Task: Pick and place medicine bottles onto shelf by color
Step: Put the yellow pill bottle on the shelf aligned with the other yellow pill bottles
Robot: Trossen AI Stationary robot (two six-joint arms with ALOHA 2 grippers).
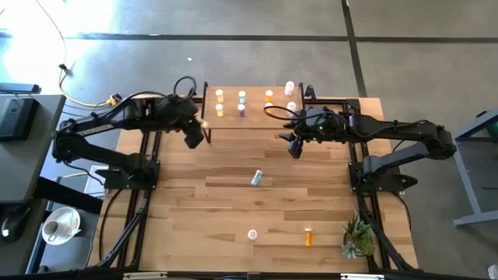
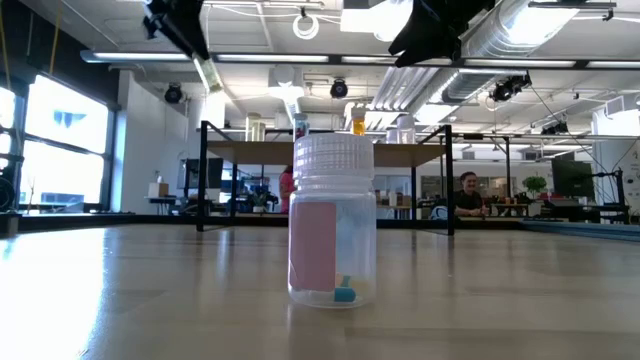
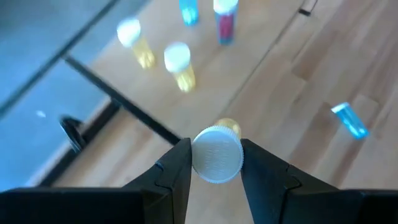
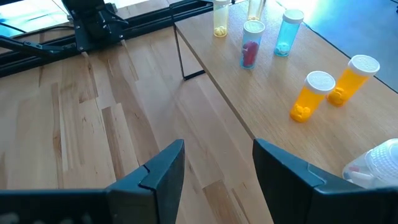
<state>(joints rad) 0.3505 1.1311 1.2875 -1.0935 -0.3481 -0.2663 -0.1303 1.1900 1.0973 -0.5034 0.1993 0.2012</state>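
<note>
The left gripper (image 3: 216,163) hung left of the shelf (image 1: 253,117), fingers clamped on a yellow bottle (image 3: 217,152) by its white cap. The right gripper (image 4: 217,163), fingers wide and holding nothing, hovered above bare counter (image 1: 233,202) beside the shelf's right edge.

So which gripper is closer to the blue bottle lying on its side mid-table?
Right, narrowly. The right gripper hangs up and right of the blue bottle; the left gripper, clamping a yellow bottle, sits farther up-left.
</note>
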